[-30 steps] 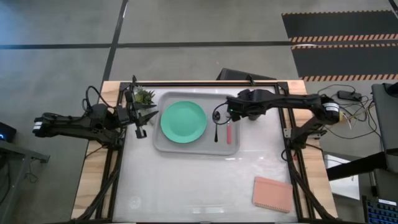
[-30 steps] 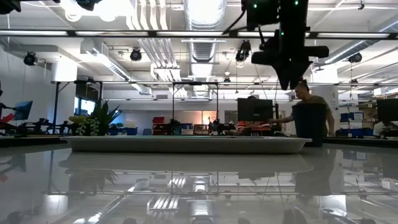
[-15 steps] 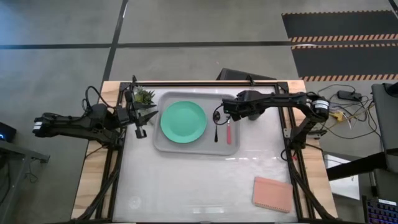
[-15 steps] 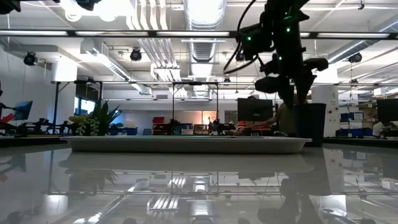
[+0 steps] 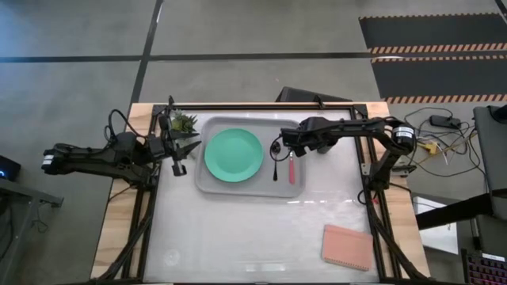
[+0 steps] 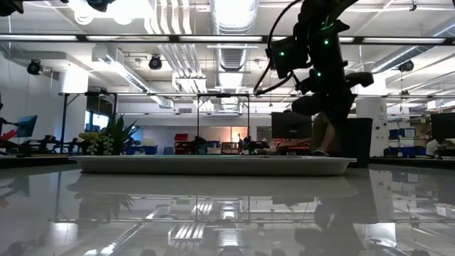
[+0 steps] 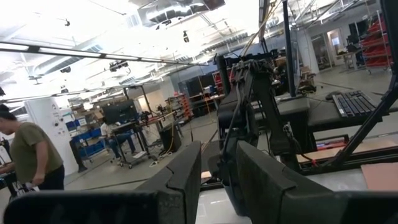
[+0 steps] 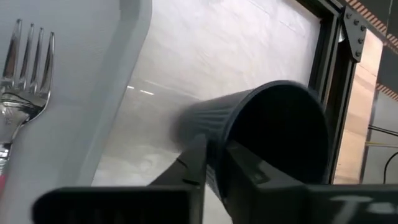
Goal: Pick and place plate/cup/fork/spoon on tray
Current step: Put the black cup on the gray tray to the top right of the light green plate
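Three items on tray [image 5: 214,184] — plate [image 5: 234,154], spoon [image 5: 276,164], fork [image 5: 291,168]. Cup [image 8: 273,143] left — right end effector [image 8: 211,163] pinching its rim. Left end effector [image 5: 181,150] idle beside tray, fingers parted, empty.

Grey concrete floor [image 5: 238,32], hazard-striped mat [image 5: 436,47]; ceiling ducts [image 6: 234,50], lab benches.

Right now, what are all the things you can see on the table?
tray: 1, light grey, far middle of the table
plate: 1, mint green, on the tray's left part
spoon: 1, black, on the tray right of the plate
fork: 1, pink handle, beside the spoon
cup: 1, dark, upright by the tray's right rim
pad: 1, pink, near right corner
plant: 1, green, left of tray
right gripper: shut on cup's rim
left gripper: left of tray, waiting
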`<state>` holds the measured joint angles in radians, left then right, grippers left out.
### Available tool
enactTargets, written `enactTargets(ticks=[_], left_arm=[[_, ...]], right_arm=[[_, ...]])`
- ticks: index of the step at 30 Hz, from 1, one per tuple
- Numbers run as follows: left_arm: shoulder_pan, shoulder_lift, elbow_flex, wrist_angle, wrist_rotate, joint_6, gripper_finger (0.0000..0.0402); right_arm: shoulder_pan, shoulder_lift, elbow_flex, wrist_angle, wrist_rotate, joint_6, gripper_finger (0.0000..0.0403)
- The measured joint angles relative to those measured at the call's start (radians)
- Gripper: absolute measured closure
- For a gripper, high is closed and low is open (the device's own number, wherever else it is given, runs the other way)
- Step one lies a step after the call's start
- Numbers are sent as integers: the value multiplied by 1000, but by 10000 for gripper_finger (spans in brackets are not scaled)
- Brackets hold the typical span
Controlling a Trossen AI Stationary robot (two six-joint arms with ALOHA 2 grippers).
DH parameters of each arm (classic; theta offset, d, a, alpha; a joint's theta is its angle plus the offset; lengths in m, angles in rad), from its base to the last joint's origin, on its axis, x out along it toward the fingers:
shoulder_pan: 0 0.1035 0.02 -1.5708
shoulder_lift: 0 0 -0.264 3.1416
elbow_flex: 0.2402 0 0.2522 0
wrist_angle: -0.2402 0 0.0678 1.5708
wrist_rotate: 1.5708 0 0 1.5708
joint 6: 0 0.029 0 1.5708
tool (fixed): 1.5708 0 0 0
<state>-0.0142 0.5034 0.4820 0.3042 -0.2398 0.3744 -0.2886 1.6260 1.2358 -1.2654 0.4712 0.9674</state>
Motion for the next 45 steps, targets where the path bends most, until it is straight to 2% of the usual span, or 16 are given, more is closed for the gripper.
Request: enactTargets(ticks=[3,8,13,18,23,30,45], left_arm=[[0,0,0,0,0,0,317],[0,0,0,0,0,0,317],[0,0,0,0,0,0,317],[1,0,0,8,0,0,317],[1,0,0,8,0,0,317],[1,0,0,8,0,0,317],[1,0,0,28,0,9,317]], right_arm=[[0,-8,0,-1,0,-4,391],[0,-41,3,-2,2,-12,394],[0,-54,65,5,60,-18,394],[0,-54,135,168,76,-144,394],[-7,-54,183,369,21,-298,394],[-13,-53,213,551,-59,-460,394],[-11,-26,216,661,-116,-497,394]])
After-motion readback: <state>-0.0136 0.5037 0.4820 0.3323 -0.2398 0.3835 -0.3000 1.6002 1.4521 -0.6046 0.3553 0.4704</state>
